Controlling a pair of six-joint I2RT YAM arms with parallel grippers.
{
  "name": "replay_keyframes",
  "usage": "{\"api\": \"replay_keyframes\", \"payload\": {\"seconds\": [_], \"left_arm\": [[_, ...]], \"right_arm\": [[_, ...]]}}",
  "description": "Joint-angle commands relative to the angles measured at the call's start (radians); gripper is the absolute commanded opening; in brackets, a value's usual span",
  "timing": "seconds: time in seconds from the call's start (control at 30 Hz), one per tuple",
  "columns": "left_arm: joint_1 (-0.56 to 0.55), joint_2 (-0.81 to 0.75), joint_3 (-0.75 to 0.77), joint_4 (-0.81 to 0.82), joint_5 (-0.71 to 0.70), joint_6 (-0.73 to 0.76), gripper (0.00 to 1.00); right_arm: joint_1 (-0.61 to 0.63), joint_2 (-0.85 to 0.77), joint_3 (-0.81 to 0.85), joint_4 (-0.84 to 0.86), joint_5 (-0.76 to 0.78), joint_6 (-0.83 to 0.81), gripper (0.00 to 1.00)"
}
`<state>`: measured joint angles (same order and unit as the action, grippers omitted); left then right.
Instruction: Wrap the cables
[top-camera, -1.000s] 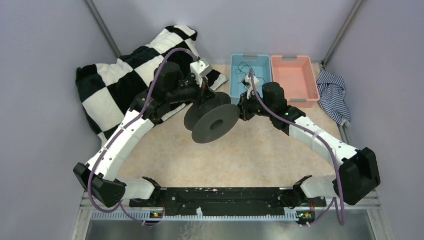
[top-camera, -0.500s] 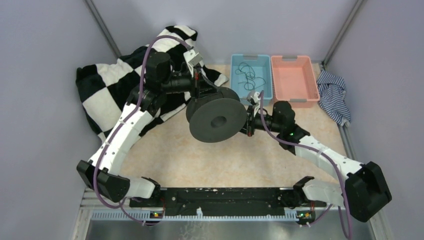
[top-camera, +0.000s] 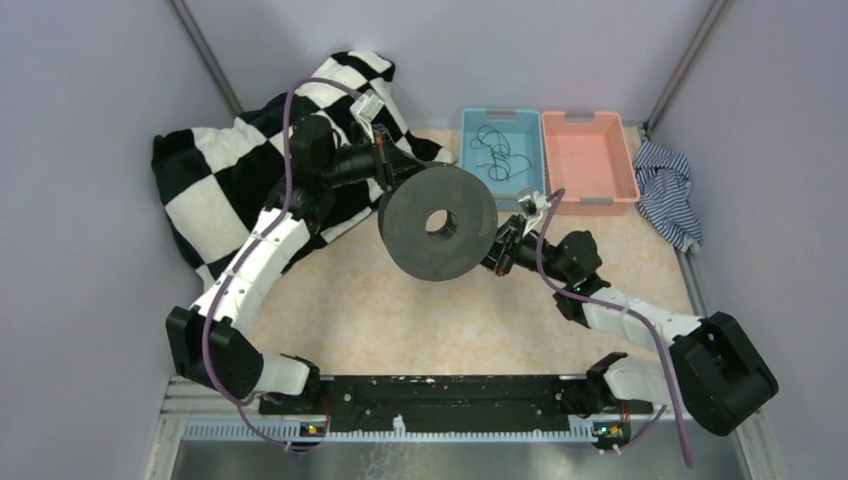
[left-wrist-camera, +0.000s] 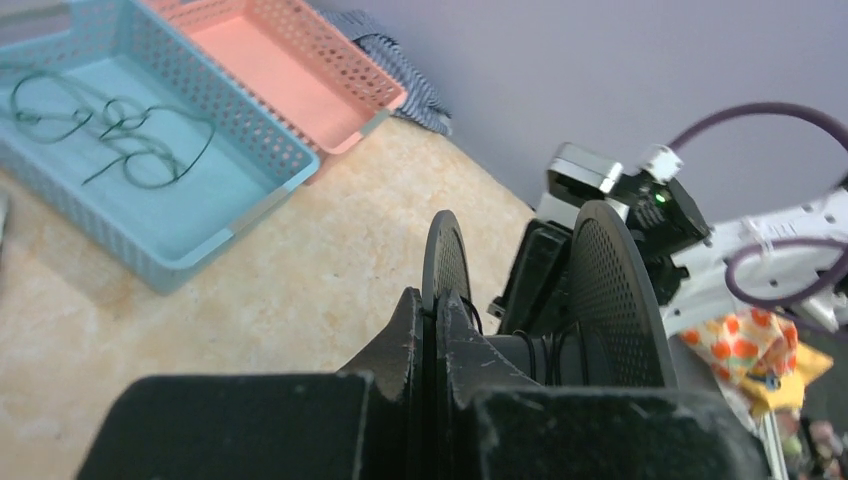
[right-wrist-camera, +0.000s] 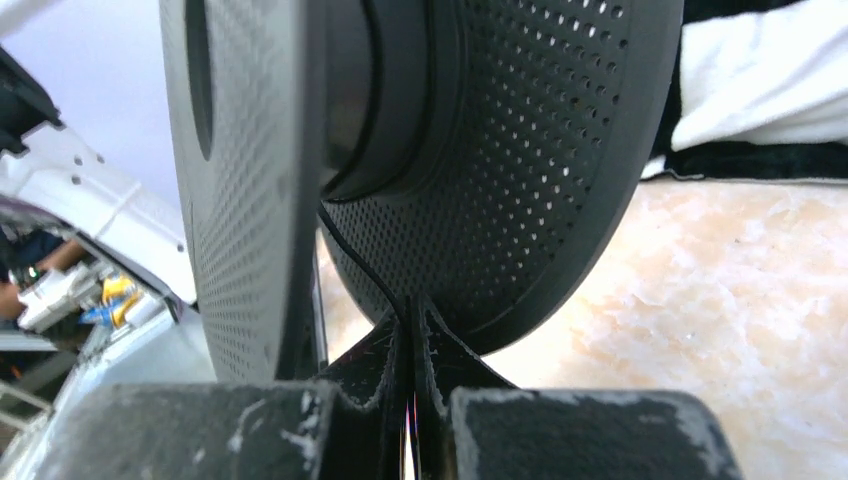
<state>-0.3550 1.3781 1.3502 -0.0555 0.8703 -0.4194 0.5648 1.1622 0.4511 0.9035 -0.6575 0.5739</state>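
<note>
Your left gripper (left-wrist-camera: 430, 310) is clamped on one flange of the dark spool (top-camera: 437, 235), holding it on edge. Your right gripper (right-wrist-camera: 412, 320) pinches a thin black cable (right-wrist-camera: 360, 258) running to the hub (more cables (top-camera: 498, 152) lie loose in the blue basket (top-camera: 469, 165)).

Pretty sure this is a robotics lab test cell, not anyone's home. Plain lavender walls (top-camera: 90, 150) box in a small beige table (top-camera: 400, 320), with bare metal poles (top-camera: 205, 50) running up the far corners. Two robot arms (top-camera: 255, 260) are bolted to a black rail (top-camera: 440, 395) along the near edge. The rest looks like staged props: a blue basket (top-camera: 466, 150) and a pink basket (top-camera: 590, 113) at the far side, a checkered blanket (top-camera: 210, 190) far left, and a striped cloth (top-camera: 665, 190) far right.
</note>
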Motion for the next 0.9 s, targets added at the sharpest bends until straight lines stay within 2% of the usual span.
{"api": "replay_keyframes", "payload": {"seconds": [0.0,0.17,0.37,0.5,0.6,0.7,0.87], "left_arm": [[0.011,-0.033,-0.145,0.292,-0.304,-0.193,0.0],[0.009,-0.101,-0.358,0.486,-0.419,-0.374,0.0],[0.009,-0.179,-0.437,0.475,-0.603,-0.406,0.0],[0.008,-0.185,-0.448,0.465,-0.628,-0.435,0.0],[0.008,-0.189,-0.504,0.559,-0.614,-0.461,0.0],[0.008,-0.191,-0.557,0.613,-0.598,-0.486,0.0],[0.009,-0.214,-0.596,0.636,-0.618,-0.5,0.0]], "right_arm": [[0.008,0.051,-0.021,0.397,0.05,0.161,0.0],[0.024,0.167,-0.01,0.554,0.079,0.282,0.0],[0.055,0.227,0.013,0.56,0.125,0.377,0.0],[0.098,0.24,0.034,0.524,0.202,0.403,0.0],[0.112,0.251,0.057,0.512,0.252,0.469,0.0],[0.126,0.275,0.06,0.576,0.31,0.528,0.0],[0.139,0.32,0.102,0.58,0.311,0.574,0.0]]}}
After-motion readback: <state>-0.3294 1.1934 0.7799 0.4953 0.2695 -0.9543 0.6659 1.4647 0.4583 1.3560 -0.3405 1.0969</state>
